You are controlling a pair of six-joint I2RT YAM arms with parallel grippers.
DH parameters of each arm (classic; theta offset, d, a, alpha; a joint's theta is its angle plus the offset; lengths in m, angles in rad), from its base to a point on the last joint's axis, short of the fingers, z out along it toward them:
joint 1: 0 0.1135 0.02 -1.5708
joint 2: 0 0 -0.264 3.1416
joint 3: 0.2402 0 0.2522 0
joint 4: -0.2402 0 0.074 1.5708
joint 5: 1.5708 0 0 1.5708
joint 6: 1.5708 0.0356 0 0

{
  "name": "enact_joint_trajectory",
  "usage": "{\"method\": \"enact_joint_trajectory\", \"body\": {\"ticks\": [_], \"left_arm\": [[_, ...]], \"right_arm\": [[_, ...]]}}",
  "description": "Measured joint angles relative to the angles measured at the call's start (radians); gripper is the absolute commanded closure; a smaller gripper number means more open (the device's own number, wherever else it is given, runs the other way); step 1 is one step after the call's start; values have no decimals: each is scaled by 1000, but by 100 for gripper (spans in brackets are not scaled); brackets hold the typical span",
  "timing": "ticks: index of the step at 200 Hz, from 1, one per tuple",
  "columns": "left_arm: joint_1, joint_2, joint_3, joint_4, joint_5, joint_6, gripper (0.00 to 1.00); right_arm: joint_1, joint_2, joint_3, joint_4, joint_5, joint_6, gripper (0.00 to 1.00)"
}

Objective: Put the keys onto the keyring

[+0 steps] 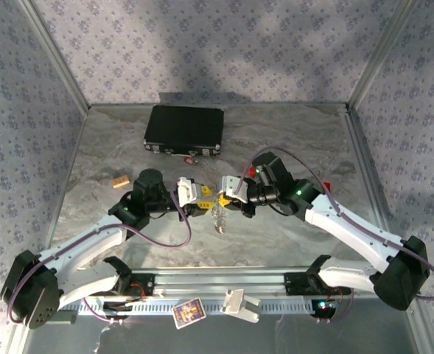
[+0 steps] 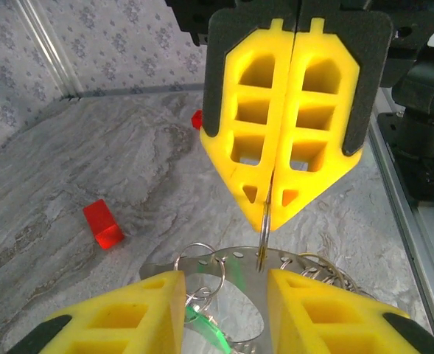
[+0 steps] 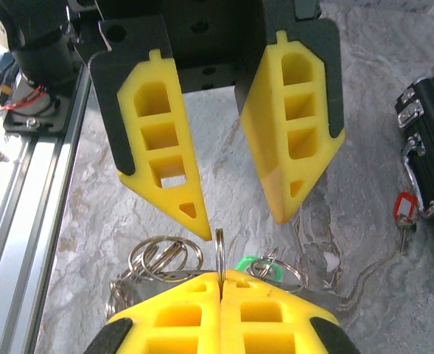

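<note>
The keyring [image 1: 218, 216] hangs between both grippers over the table's middle. Its silvery curved band [image 2: 235, 259] carries several split rings [image 3: 161, 256]. My right gripper [image 3: 220, 276] is shut on one upright split ring [image 2: 263, 220] of the keyring. The left gripper [image 2: 224, 284] is open, its yellow fingers [image 3: 169, 177] spread to either side of that ring without touching it. The green key [image 2: 211, 326] dangles from a small ring under the band, and its green head [image 3: 259, 265] peeks past my right fingers. The red key [image 3: 403, 207] lies on the table beside the black case [image 1: 184, 129].
A bright red block [image 2: 102, 223] sits on the marble table beyond the keyring, with another red piece [image 2: 197, 119] farther off. A tan block [image 1: 121, 181] lies at the left. A card [image 1: 189, 313] and a white part [image 1: 239, 304] rest on the front rail.
</note>
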State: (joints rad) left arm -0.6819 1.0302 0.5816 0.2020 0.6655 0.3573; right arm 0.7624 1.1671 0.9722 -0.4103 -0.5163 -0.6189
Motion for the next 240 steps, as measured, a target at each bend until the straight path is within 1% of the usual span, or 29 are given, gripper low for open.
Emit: {"method": "enact_joint_trajectory", "body": {"ticks": [28, 63, 88, 102, 113, 124, 129, 136, 160, 177, 204, 240], "left_arm": [[-12, 16, 14, -24, 16, 13, 71], [-12, 40, 16, -47, 30, 21, 83], [-12, 51, 32, -75, 40, 35, 91], [-12, 53, 35, -85, 49, 42, 99], [-12, 53, 36, -89, 54, 47, 100], [-12, 53, 36, -86, 61, 44, 100], [-12, 53, 36, -83, 62, 42, 100], [-12, 53, 34, -75, 66, 33, 100], [-12, 53, -5, 37, 80, -31, 100], [-12, 64, -47, 135, 92, -91, 100], [-12, 89, -96, 259, 102, -168, 100], [-12, 92, -108, 341, 106, -217, 100]], "right_arm": [[27, 38, 45, -66, 41, -26, 100], [53, 81, 104, -139, 87, -41, 100], [59, 90, 121, -152, 101, -48, 100], [59, 90, 122, -156, 102, -48, 100], [57, 89, 122, -159, 98, -46, 85], [43, 79, 105, -139, 77, -33, 66], [35, 68, 91, -122, 64, -16, 62], [15, 45, 61, -89, 38, -1, 60], [-72, -61, -85, 69, -57, 80, 60], [-113, -102, -171, 173, -115, 145, 61], [-121, -106, -245, 298, -170, 220, 64], [-121, -101, -259, 396, -219, 273, 69]]}}
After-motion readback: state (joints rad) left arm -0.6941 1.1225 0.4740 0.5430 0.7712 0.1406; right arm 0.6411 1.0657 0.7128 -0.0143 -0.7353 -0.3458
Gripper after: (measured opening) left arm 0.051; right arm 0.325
